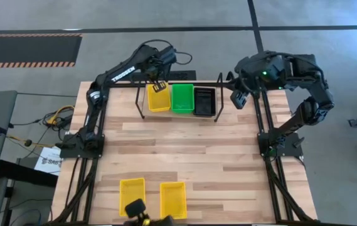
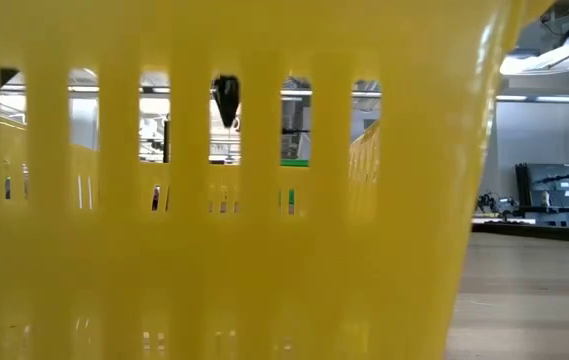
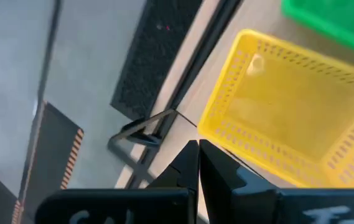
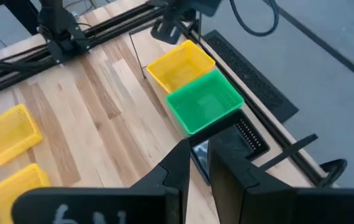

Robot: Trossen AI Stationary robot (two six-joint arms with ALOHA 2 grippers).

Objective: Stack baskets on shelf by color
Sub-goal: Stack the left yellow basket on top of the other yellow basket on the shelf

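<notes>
On the shelf (image 1: 142,100) at the table's far edge, a yellow basket (image 1: 159,98), a green basket (image 1: 181,98) and a black basket (image 1: 204,100) rest side by side. My left gripper (image 1: 160,86) hangs shut above the yellow basket's (image 3: 295,118) far end, pointing steeply down and holding nothing. My right gripper (image 1: 237,99) waits raised to the right of the shelf, its fingers (image 4: 183,168) a little apart with nothing between them. Two more yellow baskets (image 1: 132,194) (image 1: 173,199) lie flat on the wood near the front edge.
The bare wooden tabletop (image 1: 184,150) lies between the shelf and the near baskets. Black frame rails (image 1: 263,119) run along both sides of the table. One near yellow basket's wall (image 2: 214,250) fills almost the whole low view.
</notes>
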